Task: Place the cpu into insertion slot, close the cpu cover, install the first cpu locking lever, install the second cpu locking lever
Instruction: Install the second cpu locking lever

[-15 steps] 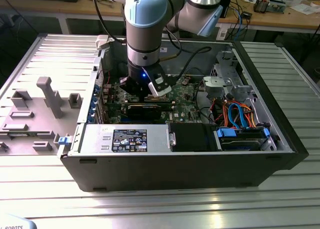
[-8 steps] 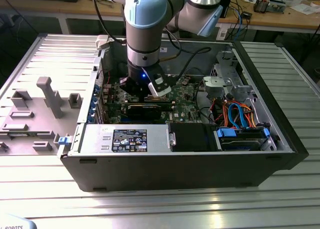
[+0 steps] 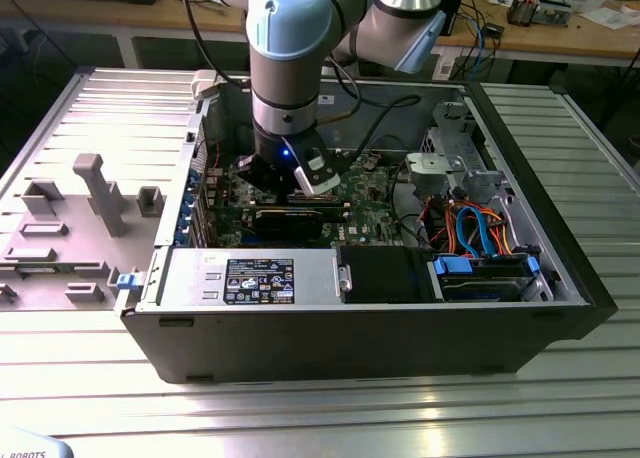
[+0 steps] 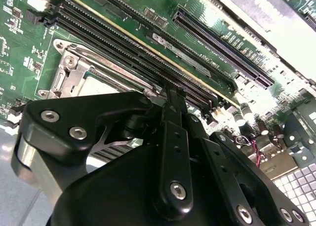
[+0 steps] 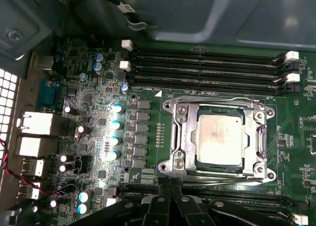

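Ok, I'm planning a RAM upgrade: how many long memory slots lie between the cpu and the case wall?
4, side by side in the first wrist view: one nearest the case wall at, two middle ones, and one nearest the cpu at. More elsewhere may be hidden.

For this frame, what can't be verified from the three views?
- Gripper finger state: in the second wrist view the linkage hides the fingertips.
- Insertion slot: in the first wrist view the cpu and cpu cover hide it.
- Socket area in the exterior view: the arm blocks it.
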